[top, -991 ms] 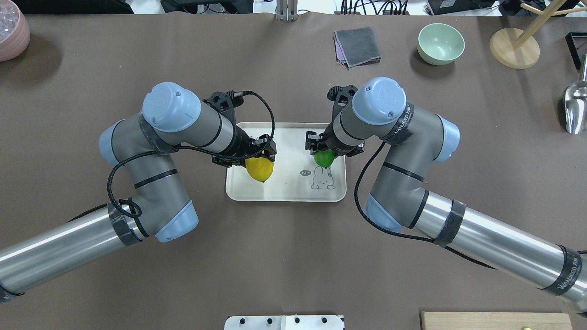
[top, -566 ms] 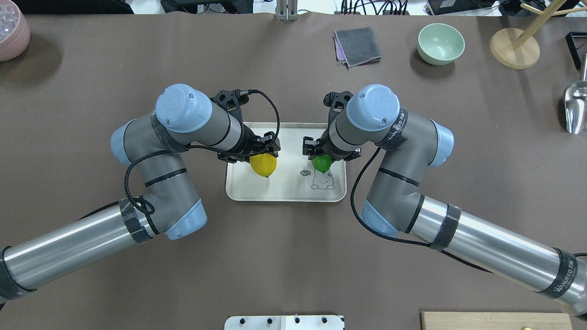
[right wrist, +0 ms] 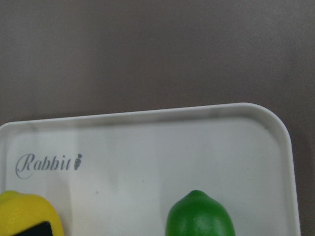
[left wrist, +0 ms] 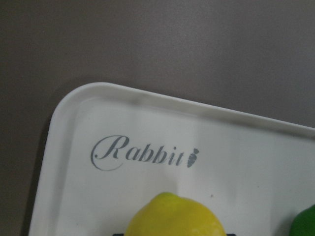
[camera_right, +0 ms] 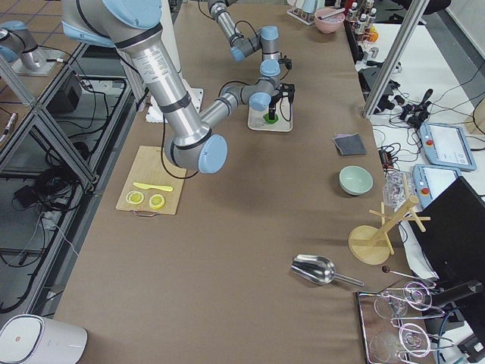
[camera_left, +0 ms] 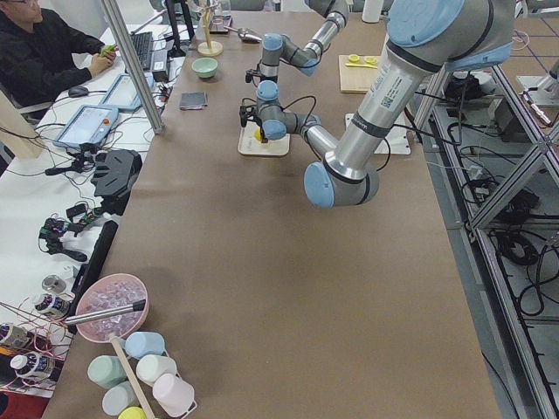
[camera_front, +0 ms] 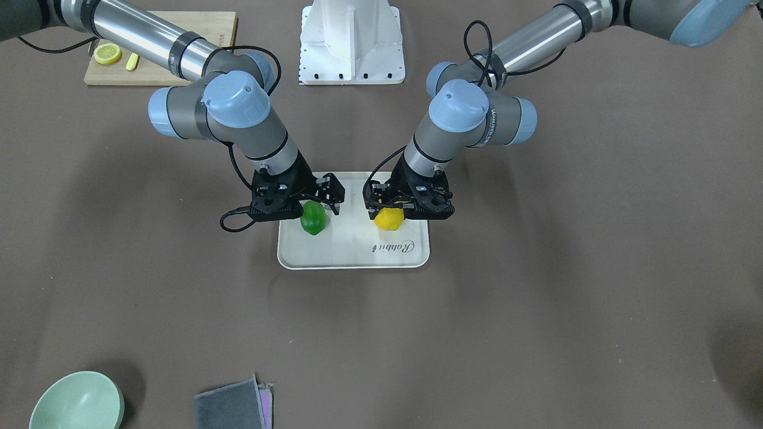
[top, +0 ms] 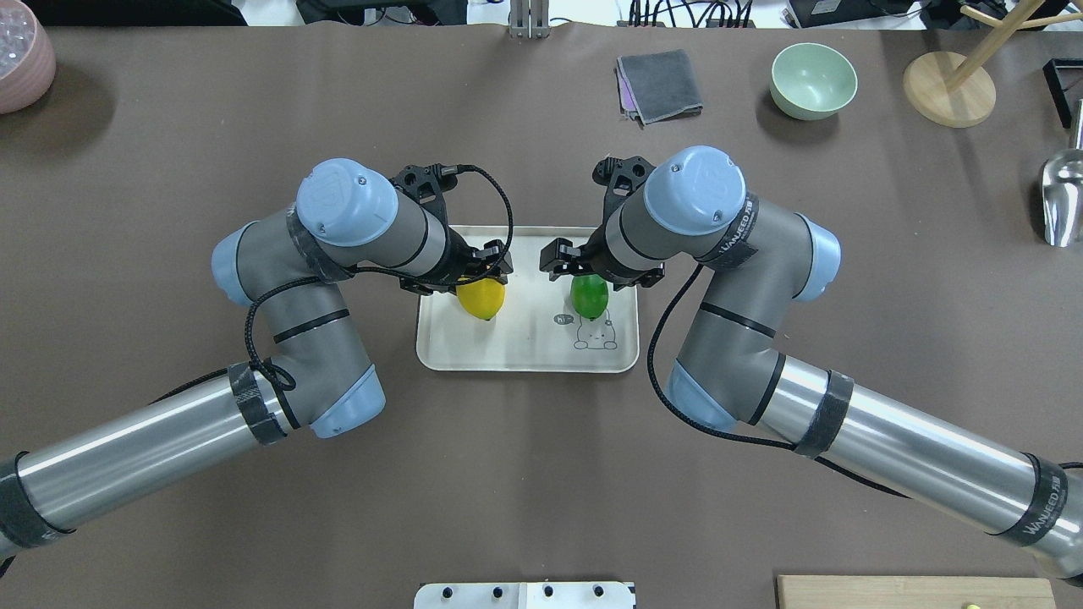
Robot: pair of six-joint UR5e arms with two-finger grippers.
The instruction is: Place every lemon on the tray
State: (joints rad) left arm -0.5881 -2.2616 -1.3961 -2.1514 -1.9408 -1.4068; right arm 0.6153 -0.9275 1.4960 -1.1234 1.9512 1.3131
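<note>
The off-white tray (top: 525, 351) with "Rabbit" lettering lies mid-table. My left gripper (top: 478, 282) is shut on the yellow lemon (top: 481, 299) and holds it low over the tray's left half; it also shows in the front view (camera_front: 388, 219). My right gripper (top: 590, 282) stands open around the green lemon (top: 589, 296), which rests on the tray's right half by the cartoon rabbit; one finger (camera_front: 331, 192) stands off it. Both lemons show at the bottom of the wrist views, yellow (left wrist: 174, 216) and green (right wrist: 199, 216).
A grey cloth (top: 658, 85), a green bowl (top: 813, 80) and a wooden stand (top: 948, 89) sit at the far right. A metal scoop (top: 1062, 199) lies at the right edge, a pink bowl (top: 21, 59) far left. A cutting board (camera_front: 161, 47) holds lemon slices.
The left arm has come down and toward the tray's far side with its lemon; the right arm has risen a little. The right gripper's fingers have spread apart around the green lemon.
</note>
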